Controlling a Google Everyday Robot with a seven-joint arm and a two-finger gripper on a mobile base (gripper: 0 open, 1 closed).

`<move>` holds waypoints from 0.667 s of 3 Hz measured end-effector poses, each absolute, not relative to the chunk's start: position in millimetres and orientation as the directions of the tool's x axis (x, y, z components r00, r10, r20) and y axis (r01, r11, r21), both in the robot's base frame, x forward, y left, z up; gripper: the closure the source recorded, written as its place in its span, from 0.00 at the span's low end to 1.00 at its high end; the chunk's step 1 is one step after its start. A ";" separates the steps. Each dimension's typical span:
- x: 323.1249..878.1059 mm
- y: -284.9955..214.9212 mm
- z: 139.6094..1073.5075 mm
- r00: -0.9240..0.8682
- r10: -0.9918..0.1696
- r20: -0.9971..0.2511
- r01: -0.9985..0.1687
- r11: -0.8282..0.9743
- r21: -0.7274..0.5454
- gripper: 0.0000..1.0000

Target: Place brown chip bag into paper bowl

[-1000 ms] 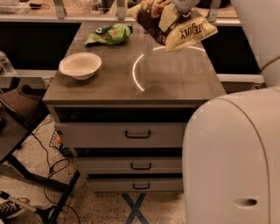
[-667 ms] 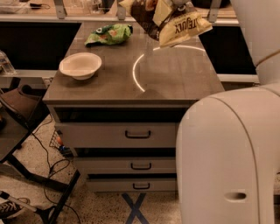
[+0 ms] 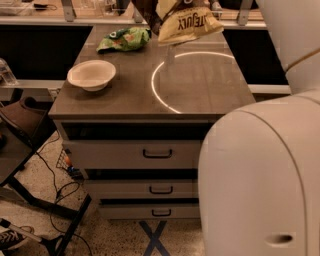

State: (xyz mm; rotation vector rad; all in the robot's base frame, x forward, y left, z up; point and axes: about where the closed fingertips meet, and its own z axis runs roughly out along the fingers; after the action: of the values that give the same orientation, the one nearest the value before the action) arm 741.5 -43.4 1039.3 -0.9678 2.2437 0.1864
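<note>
The brown chip bag [image 3: 187, 22] hangs in the air above the far middle of the cabinet top, pale yellow end down, with its dark brown part at the upper left. My gripper [image 3: 191, 3] shows only at the top edge of the camera view, shut on the bag's upper part. The paper bowl [image 3: 91, 75] sits upright and empty at the left front of the cabinet top, well to the left of the bag and lower in the view.
A smaller green bag [image 3: 125, 39] lies at the far left of the cabinet top [image 3: 200, 90], behind the bowl. A bright ring of light [image 3: 156, 90] marks the top. Drawers sit below. My pale body [image 3: 260, 180] fills the right foreground. A dark chair [image 3: 20, 120] stands at left.
The gripper has carried the brown chip bag to the left and a little higher. The bowl and the green bag have not moved.
</note>
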 end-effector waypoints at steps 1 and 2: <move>736.3 -24.6 1047.3 -0.505 -0.520 -0.689 -0.646 0.757 -0.098 1.00; 728.4 7.4 1031.9 -0.487 -0.459 -0.744 -0.644 0.763 -0.049 1.00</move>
State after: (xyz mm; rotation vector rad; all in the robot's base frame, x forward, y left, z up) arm 728.4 7.4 1031.9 -0.8206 2.1698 0.3023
